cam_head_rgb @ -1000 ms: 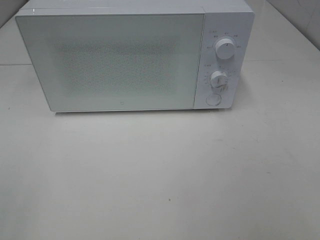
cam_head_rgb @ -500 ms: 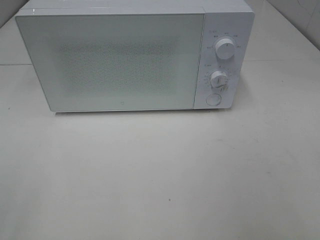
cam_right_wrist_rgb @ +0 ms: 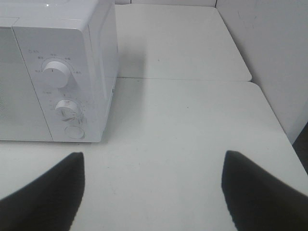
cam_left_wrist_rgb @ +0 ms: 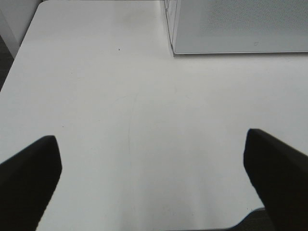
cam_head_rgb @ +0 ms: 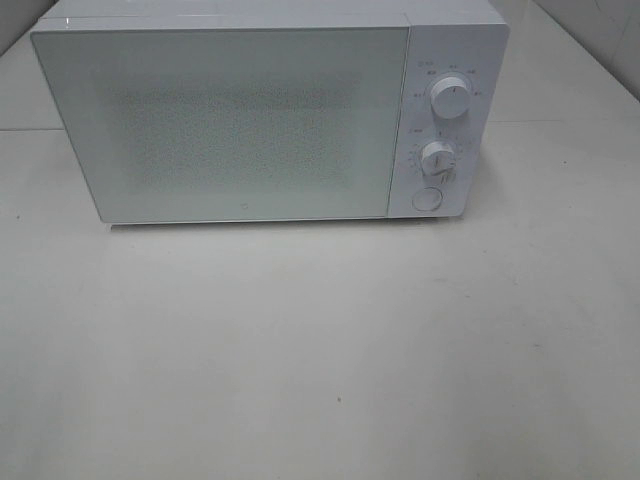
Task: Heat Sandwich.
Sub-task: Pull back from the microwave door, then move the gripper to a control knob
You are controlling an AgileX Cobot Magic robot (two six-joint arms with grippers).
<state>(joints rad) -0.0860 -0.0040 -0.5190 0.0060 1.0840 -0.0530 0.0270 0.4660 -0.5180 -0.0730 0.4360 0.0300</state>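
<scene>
White and matte, the surface fills most of the high view, with a seam running across it behind the microwave and a few tiny dark specks on it. A pale wall rises along its edge on the right arm's side.

The microwave stands at the back of the surface, a white box facing the camera. Its door is shut and flush with the front. The door's window is a fine dotted screen, and nothing can be made out through it. The sandwich does not show in any view; whether it lies behind that shut door cannot be told.

The left gripper hangs over bare surface near the microwave's front corner on the door side. Its dark fingers are spread wide, with nothing between them. The right gripper hovers in front of the control panel side, its fingers also spread wide and holding nothing.

On the panel to the right of the door sit an upper knob, a smaller lower knob just below it, and a round button at the bottom.
</scene>
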